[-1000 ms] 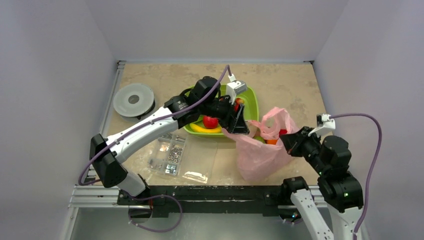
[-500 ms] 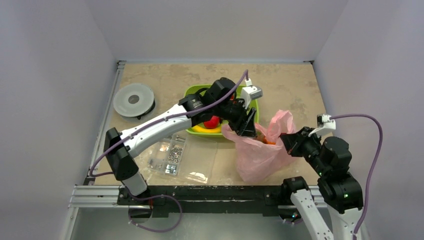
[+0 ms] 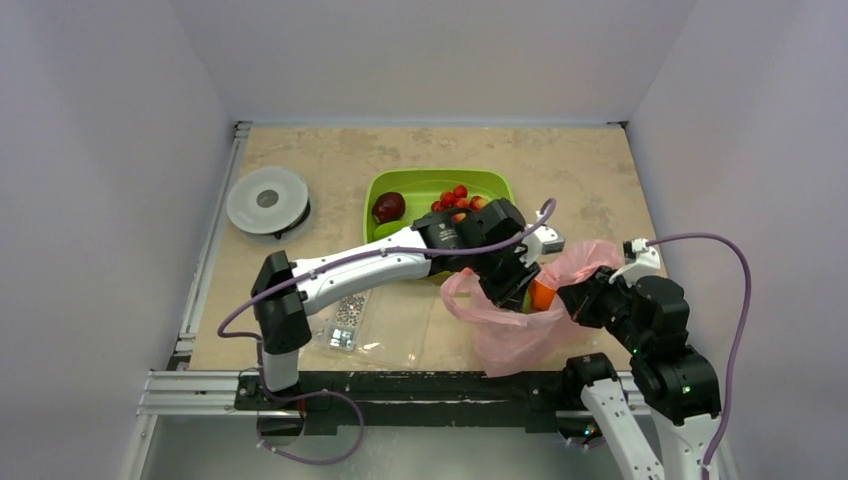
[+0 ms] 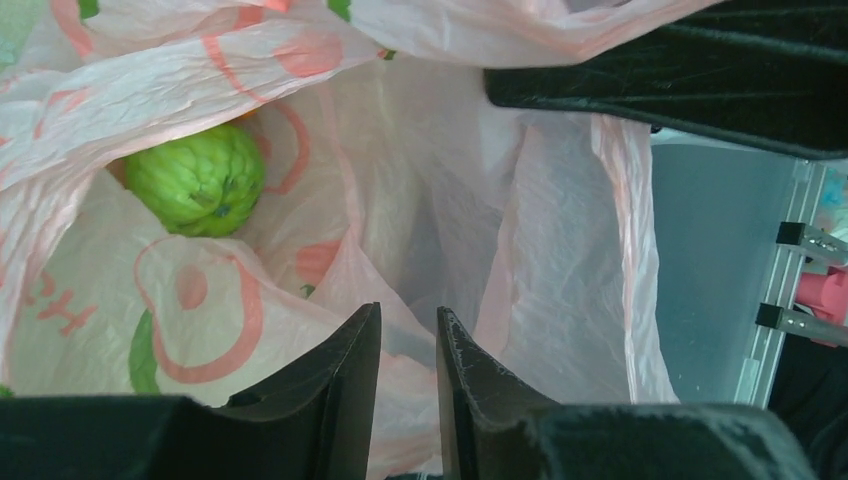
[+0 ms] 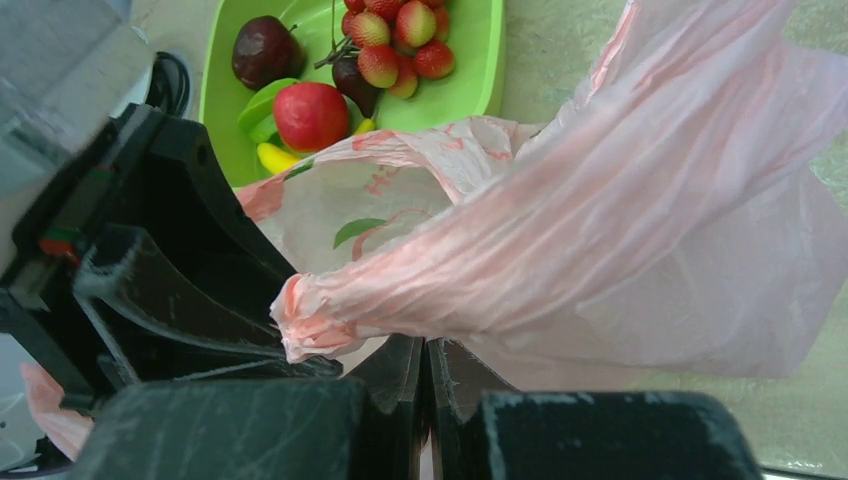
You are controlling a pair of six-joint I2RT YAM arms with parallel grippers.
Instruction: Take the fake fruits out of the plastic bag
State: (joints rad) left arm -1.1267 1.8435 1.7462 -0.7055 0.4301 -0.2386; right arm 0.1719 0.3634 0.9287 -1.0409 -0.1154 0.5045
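The pink plastic bag (image 3: 515, 325) lies at the front right with its mouth open. My left gripper (image 3: 515, 287) is down inside it; in the left wrist view the gripper (image 4: 408, 322) is empty, its jaws a narrow gap apart over bag film. A bumpy green fruit (image 4: 200, 178) lies in the bag, up and left of the fingers. An orange fruit (image 3: 541, 293) shows at the bag mouth. My right gripper (image 5: 423, 348) is shut on the bag's handle (image 5: 560, 260). In the green tray (image 5: 475, 80) lie a maroon fruit (image 5: 265, 50), a red fruit (image 5: 312, 115), a banana (image 5: 275, 157) and a green piece (image 5: 262, 105).
A cluster of red berries (image 5: 395, 45) lies in the tray. A clear compartment box of screws (image 3: 350, 310) lies front left under the left arm. A grey round spool (image 3: 267, 200) stands at the far left. A metal rail (image 3: 400, 385) runs along the front edge.
My left arm has swung right from the tray and gone down into the bag mouth. My right gripper has kept its hold on the handle and shifted slightly.
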